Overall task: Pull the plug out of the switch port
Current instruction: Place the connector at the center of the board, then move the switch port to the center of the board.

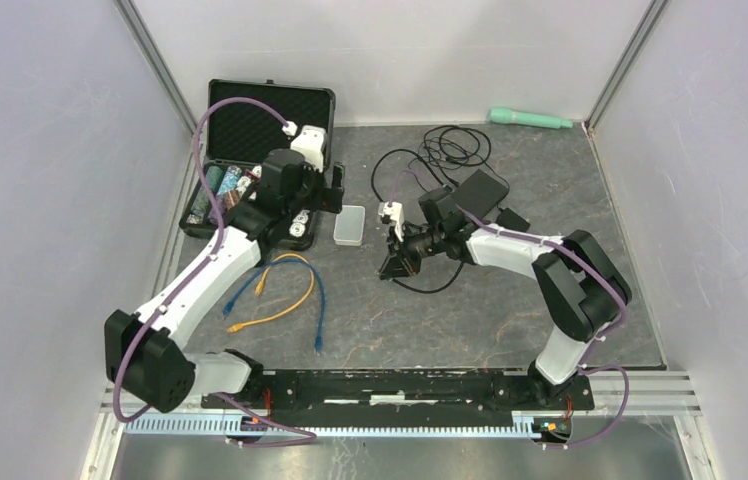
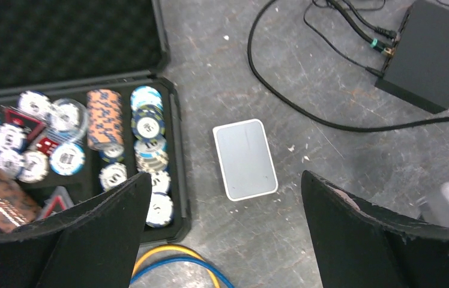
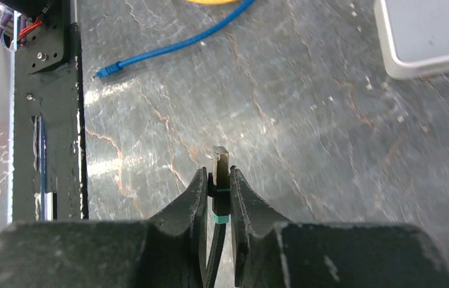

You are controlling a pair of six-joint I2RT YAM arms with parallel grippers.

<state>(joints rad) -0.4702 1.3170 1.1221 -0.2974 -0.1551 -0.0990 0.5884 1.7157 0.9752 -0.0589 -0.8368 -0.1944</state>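
The black switch box (image 1: 482, 188) lies at the back middle of the table; in the left wrist view (image 2: 435, 51) black cables still sit in its ports. My right gripper (image 3: 217, 174) is shut on a plug (image 3: 221, 157) with a clear tip, a teal band and a black cable. It holds the plug above bare table, apart from the switch and to its front left (image 1: 397, 262). My left gripper (image 2: 225, 177) is open and empty. It hovers between the chip case and a small white box (image 2: 245, 159).
An open black case (image 1: 250, 130) with poker chips (image 2: 105, 117) stands at the back left. Blue (image 1: 318, 300) and yellow (image 1: 285, 312) network cables lie in front of it. A green cylinder (image 1: 530, 119) lies by the back wall. Black cable loops (image 1: 455, 145) lie behind the switch.
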